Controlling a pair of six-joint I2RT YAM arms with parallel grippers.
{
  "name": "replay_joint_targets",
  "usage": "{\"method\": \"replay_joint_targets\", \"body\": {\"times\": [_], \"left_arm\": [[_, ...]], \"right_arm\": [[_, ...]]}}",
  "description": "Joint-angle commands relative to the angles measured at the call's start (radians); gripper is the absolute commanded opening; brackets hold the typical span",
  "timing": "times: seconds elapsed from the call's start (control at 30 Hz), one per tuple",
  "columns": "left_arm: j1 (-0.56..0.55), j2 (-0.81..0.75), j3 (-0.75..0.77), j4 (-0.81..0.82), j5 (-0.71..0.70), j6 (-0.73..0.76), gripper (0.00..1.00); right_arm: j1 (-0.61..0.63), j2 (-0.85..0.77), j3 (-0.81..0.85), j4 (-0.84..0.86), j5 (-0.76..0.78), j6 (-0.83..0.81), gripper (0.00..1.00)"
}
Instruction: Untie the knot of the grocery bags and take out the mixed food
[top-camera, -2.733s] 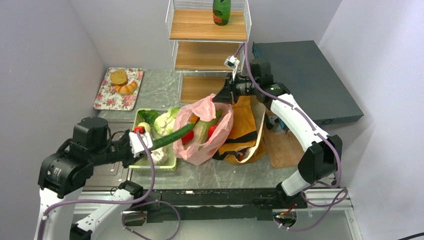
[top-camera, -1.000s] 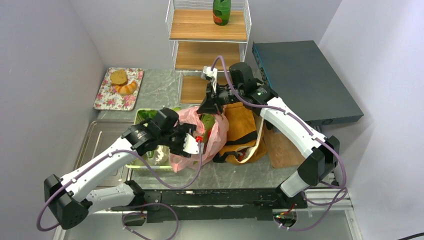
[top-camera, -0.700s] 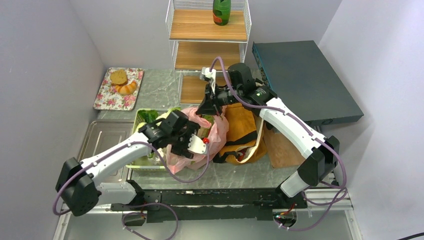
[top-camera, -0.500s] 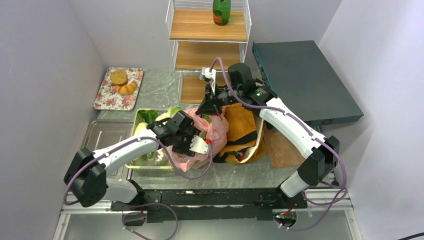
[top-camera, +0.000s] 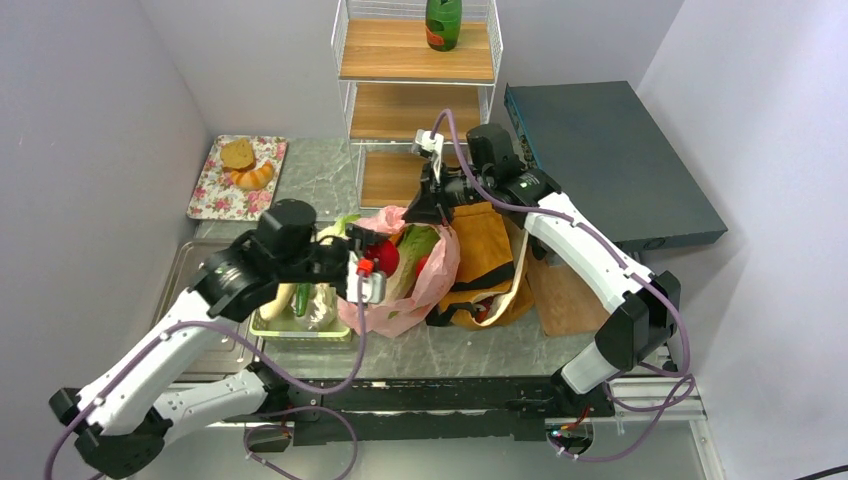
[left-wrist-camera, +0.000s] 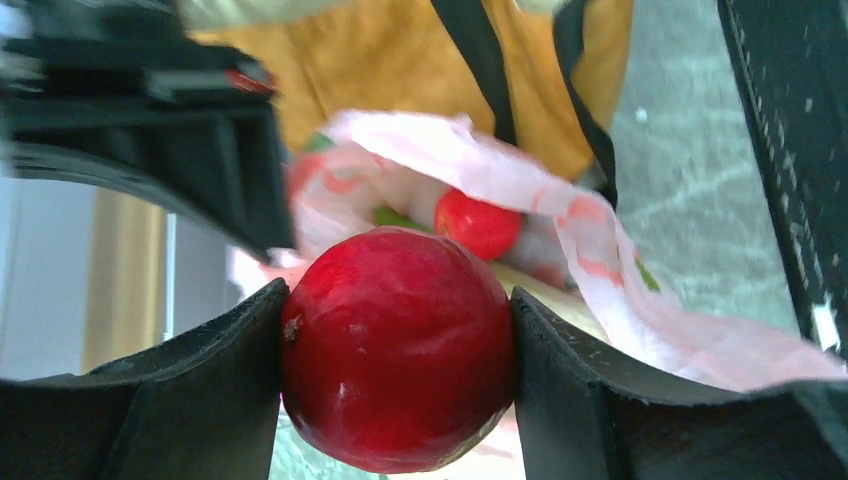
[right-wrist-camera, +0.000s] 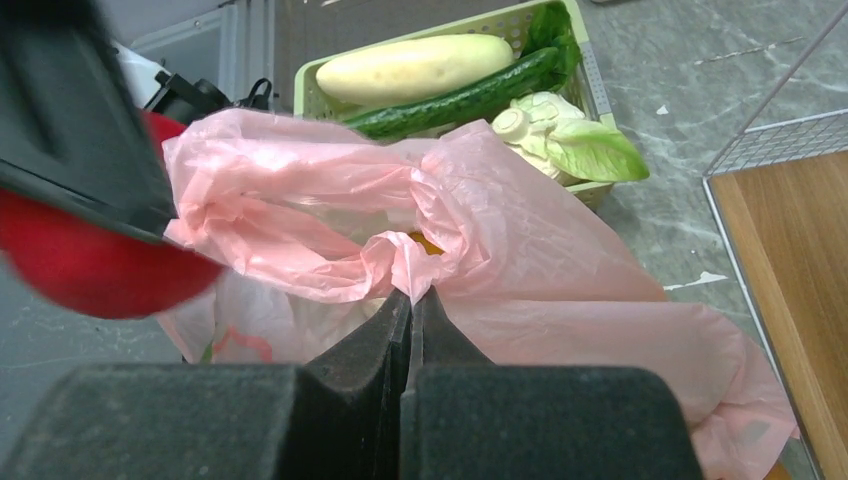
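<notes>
**Pink bag (top-camera: 440, 278) held open, one fruit lifted out**

A cucumber (right-wrist-camera: 460, 100) carried by the left gripper (top-camera: 372, 268) moments ago is now laid in the basket (top-camera: 300, 334). That gripper has since been dipped into the bag and brought out clamped on a red fruit (left-wrist-camera: 398, 345), held just above the bag's left side. The right gripper (right-wrist-camera: 410, 305) is pressed together on a fold of the bag's rim, which is kept raised. The knot is judged undone and unloading well under way.

The bag is found mid-table (top-camera: 325, 175), between basket and tote (top-camera: 488, 250), against the tote.

Counted:
- two bags
- two red fruits, one gripped and a second fruit (left-wrist-camera: 478, 222) left inside
- in the basket, one cucumber, one pale gourd (right-wrist-camera: 415, 68) and one leafy head (right-wrist-camera: 575, 145)
</notes>
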Motion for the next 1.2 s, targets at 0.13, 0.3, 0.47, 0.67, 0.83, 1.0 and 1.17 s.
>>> {"method": "replay_joint_targets", "body": {"times": [0.13,0.3,0.47,0.67,0.83,1.0,1.17], "left_arm": [[0.409,-0.07,0.179,-0.061,0.304,-0.451,0.12],[0.671,-0.073,0.062,-0.43,0.408,-0.146,0.14],[0.671,-0.067,-0.174,-0.38,0.339,-0.002,0.19],[0.624,-0.043,-0.347,-0.213,0.224,0.057,0.45],[0.647,-0.127,-0.306,-0.283,0.26,0.148,0.85],[0.651,-0.256,-0.153,-0.293,0.399,0.097,0.99],[0.628,-0.187,0.007,-0.399,0.445,0.14,0.99]], "right_arm": [[-0.028,-0.046,-0.029,0.015,-0.004,-0.04,0.0],[-0.033,-0.072,-0.055,0.001,-0.008,-0.061,0.0],[-0.033,-0.071,-0.044,0.005,-0.012,-0.056,0.0],[-0.033,-0.041,0.035,0.006,-0.009,-0.047,0.0],[-0.032,-0.007,0.129,-0.014,-0.039,-0.056,0.0],[0.007,0.011,0.208,-0.076,-0.058,-0.124,0.0],[0.059,0.005,0.196,-0.071,-0.045,-0.165,0.0]]}}
